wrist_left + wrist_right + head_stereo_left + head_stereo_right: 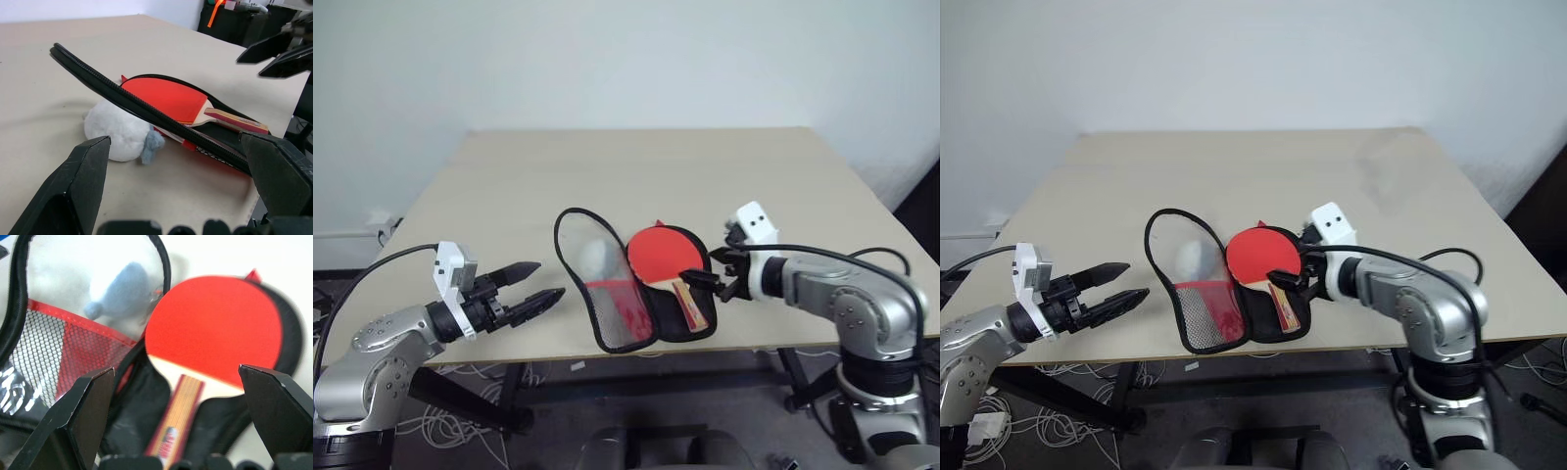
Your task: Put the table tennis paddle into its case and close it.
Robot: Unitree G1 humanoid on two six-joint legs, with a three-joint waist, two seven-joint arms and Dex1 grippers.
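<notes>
The table tennis paddle (664, 257) lies on the open case (607, 284) on the counter (636, 166). Left gripper (536, 284) and right gripper (715, 272) fingers are apart, empty.

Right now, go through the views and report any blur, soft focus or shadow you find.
Right wrist view: the round red-faced wooden paddle looks soft at its edge, and the pale fluffy toy behind the case's clear flap is blurred. Left wrist view: the paddle and black zip edge are crisp, and the toy casts a soft shadow on the beige table. Head views: even light, faint shadows.
</notes>
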